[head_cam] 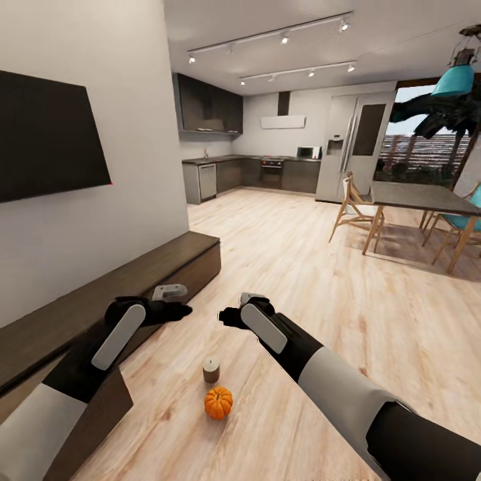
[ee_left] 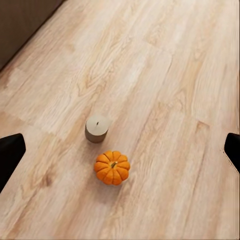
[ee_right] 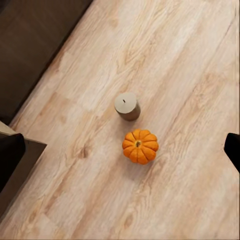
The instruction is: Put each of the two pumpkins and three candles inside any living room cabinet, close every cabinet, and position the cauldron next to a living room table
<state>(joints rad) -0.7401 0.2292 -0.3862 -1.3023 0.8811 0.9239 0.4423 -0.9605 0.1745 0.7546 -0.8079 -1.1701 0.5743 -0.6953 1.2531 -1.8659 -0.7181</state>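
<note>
Nearest the head camera are the robot's two forearms, white sleeves running into black wrists, both raised above the floor (head_cam: 347,267) and angled inward. Between and just below them sits one pumpkin (head_cam: 218,403), small, orange, ribbed, with a short stem, resting upright on the pale wood planks. Just beyond the pumpkin, apart from it by a small gap, stands one candle (head_cam: 211,369), a stubby beige cylinder with a tiny wick.

Judging by look alone, the pumpkin is light and rigid, but its rounded ribbed flanks could roll or slip out of a pinch; a grip across its widest girth, coming from above, seems safest. The candle looks stiff and light as well, with straight smooth sides that suit a squeeze across the middle; it could tip if nudged near the top.

The left gripper (head_cam: 175,302) hovers beyond the candle on the cabinet side, and the right gripper (head_cam: 235,308) hovers at the same level on the pumpkin's open-floor side. In each wrist view only dark fingertips show at the frame's edges, far apart, so both sets of fingers stand spread wide and hold nothing. Neither touches the pumpkin.

Beside the pumpkin, toward the wall, runs the long low dark cabinet (head_cam: 167,264), with one drawer front (head_cam: 93,421) standing out near the left forearm. Well beyond the pumpkin are a dining table (head_cam: 421,198) and the kitchen (head_cam: 267,170).
</note>
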